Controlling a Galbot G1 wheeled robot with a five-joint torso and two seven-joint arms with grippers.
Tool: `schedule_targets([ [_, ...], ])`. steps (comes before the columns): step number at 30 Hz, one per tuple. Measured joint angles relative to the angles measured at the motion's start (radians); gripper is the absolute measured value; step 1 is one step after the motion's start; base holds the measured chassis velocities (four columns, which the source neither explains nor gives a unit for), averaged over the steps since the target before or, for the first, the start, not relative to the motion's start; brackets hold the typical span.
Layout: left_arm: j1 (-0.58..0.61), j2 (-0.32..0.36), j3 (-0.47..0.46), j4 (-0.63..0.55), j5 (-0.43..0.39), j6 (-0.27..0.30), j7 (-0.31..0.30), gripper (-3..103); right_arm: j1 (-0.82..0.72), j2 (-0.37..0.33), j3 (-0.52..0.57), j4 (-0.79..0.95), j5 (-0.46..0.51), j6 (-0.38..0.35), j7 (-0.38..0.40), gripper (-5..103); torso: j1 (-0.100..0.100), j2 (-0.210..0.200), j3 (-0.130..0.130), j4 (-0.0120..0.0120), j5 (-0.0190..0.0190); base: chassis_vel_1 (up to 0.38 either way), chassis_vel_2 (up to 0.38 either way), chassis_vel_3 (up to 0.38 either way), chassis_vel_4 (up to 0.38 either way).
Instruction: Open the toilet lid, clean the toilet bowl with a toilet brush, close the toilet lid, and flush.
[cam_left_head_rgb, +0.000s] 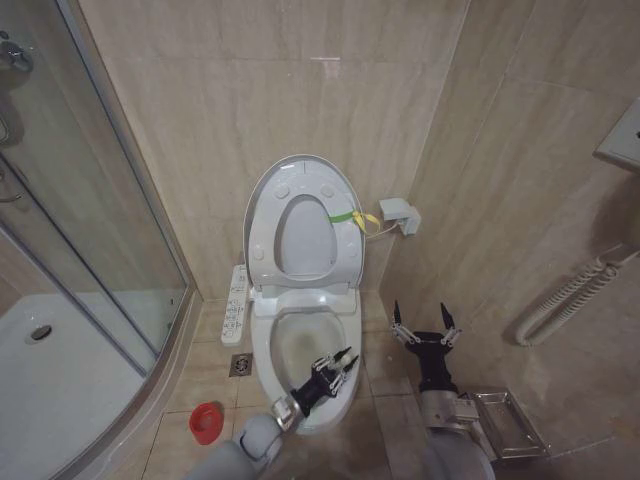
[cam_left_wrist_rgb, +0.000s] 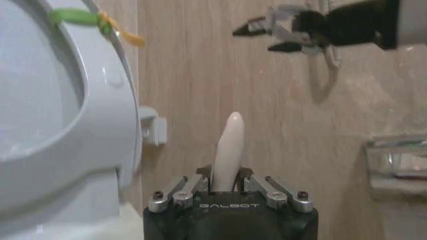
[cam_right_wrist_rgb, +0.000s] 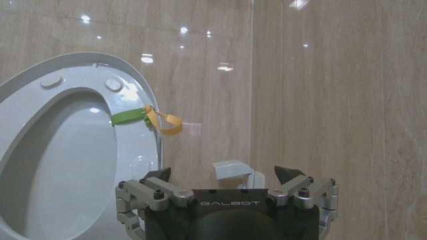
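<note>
Fingers of the left gripper (cam_left_head_rgb: 335, 368) clamp the toilet brush (cam_left_wrist_rgb: 227, 150) by its white handle, over the right rim of the toilet bowl (cam_left_head_rgb: 300, 345); its long axis runs roughly upright. The right gripper (cam_left_head_rgb: 426, 328) hangs spread and empty beside the bowl.

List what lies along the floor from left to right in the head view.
Shower tray → red brush holder → floor drain → toilet bowl → right pincer → metal tray.
</note>
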Motion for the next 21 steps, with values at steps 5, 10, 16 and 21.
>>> schedule_targets([
  [5, -0.047, -0.002, 0.007, -0.019, -0.033, 0.01, 0.003, 24, 0.0, 0.0, 0.0, 0.0, 0.0, 0.0, 0.0, 100, 0.0, 0.0, 0.0, -0.0001, 0.0, 0.0, 0.0, 0.0, 0.0],
  [10, -0.067, 0.002, 0.009, -0.032, -0.045, 0.016, 0.006, 21, 0.0, 0.0, 0.0, 0.0, 0.0, 0.0, 0.0, 100, 0.0, 0.0, 0.0, 0.0, 0.0, 0.0, 0.0, 0.0, 0.0],
  [16, -0.03, 0.0, 0.001, -0.011, -0.045, 0.004, 0.027, 21, 0.0, 0.0, 0.0, 0.0, 0.0, 0.0, 0.0, 100, 0.0, 0.0, 0.0, 0.0002, -0.0001, 0.0, 0.0, 0.0, 0.0],
  [21, -0.004, -0.006, -0.004, 0.044, -0.04, -0.018, 0.057, 21, 0.0, 0.0, 0.0, 0.0, 0.0, 0.0, 0.0, 100, 0.0, 0.0, 0.0, 0.0002, -0.0001, 0.0, 0.0, 0.0, 0.0],
])
